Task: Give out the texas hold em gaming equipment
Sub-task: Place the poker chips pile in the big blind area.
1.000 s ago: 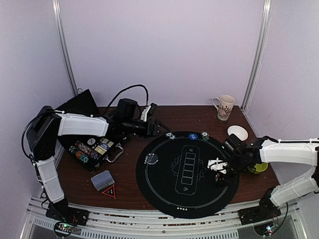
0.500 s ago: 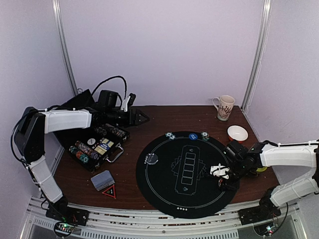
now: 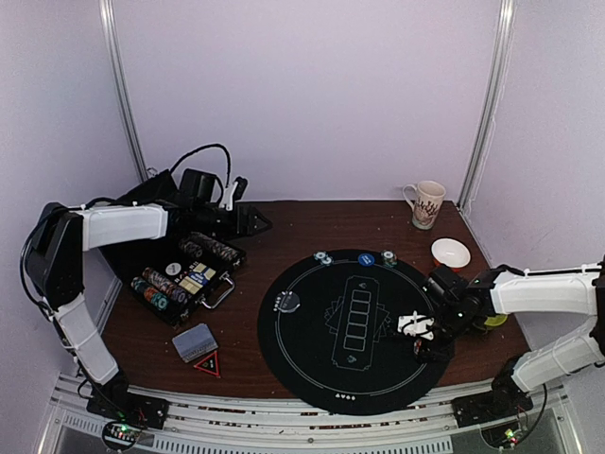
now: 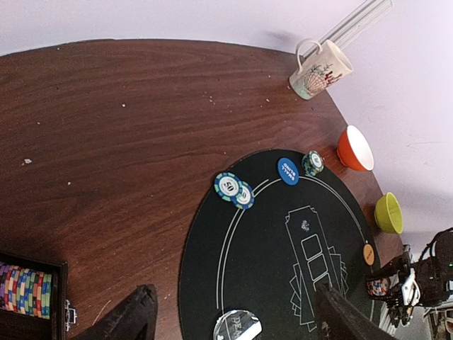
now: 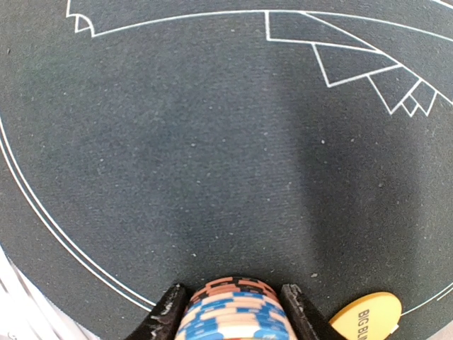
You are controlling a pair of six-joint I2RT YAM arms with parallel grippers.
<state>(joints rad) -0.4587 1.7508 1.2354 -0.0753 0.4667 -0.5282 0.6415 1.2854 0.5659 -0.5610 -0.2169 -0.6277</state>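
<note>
We saw the table (image 4: pixel 106 106) as dark brown wood, its grain plain and its finish a low sheen. The mat (image 5: pixel 212 142) on it looked like black cloth, matt and finely fuzzy, with thin white lines printed on it. Near the mat's rim, the stack of chips (image 5: pixel 233 315) showed smooth, plastic-looking striped edges, and the orange button (image 5: pixel 364 319) beside it was smooth with printed letters. The clear button (image 4: pixel 237 327) on the mat was see-through and shiny. Off the mat, the mug (image 4: pixel 320 71) and the orange bowl (image 4: pixel 354 149) looked glazed and glossy.
</note>
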